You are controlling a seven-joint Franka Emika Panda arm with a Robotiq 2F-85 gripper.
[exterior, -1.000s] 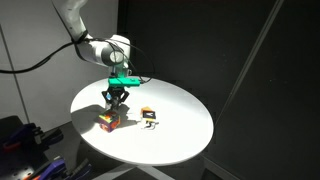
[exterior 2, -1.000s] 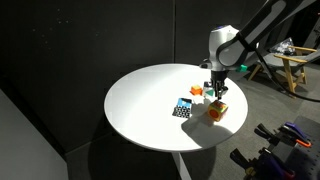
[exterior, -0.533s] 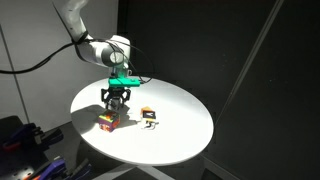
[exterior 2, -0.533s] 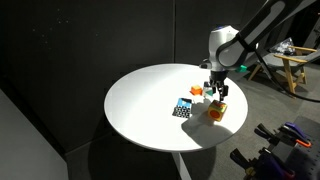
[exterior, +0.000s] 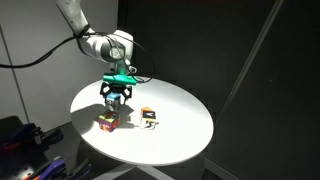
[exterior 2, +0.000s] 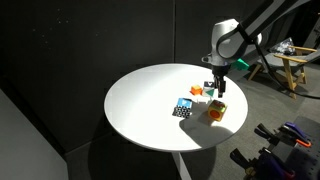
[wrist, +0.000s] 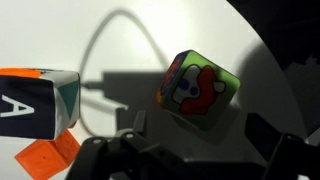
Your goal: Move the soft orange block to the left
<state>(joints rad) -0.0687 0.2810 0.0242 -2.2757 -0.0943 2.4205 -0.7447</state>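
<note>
The soft orange block [exterior: 108, 121] rests on the round white table [exterior: 185, 125], near its edge; it also shows in an exterior view [exterior 2: 217, 110]. In the wrist view the block [wrist: 197, 88] appears tilted, with red, white, bluish and green patches, lying free on the table. My gripper [exterior: 116, 97] hangs just above it, open, with nothing between its fingers. Seen from the wrist, the gripper [wrist: 195, 135] has dark fingers [wrist: 262, 132] standing wide on either side, below the block and apart from it.
A white block with black markings [exterior: 148, 116] lies towards the table's middle. A blue-and-white cube [exterior 2: 183, 108] and a small orange piece [exterior 2: 197, 92] lie close by. A white lettered block [wrist: 35, 100] sits at the wrist view's left edge.
The jaws have opened, and the soft orange block stays on the table. The gripper has risen a little above it.
</note>
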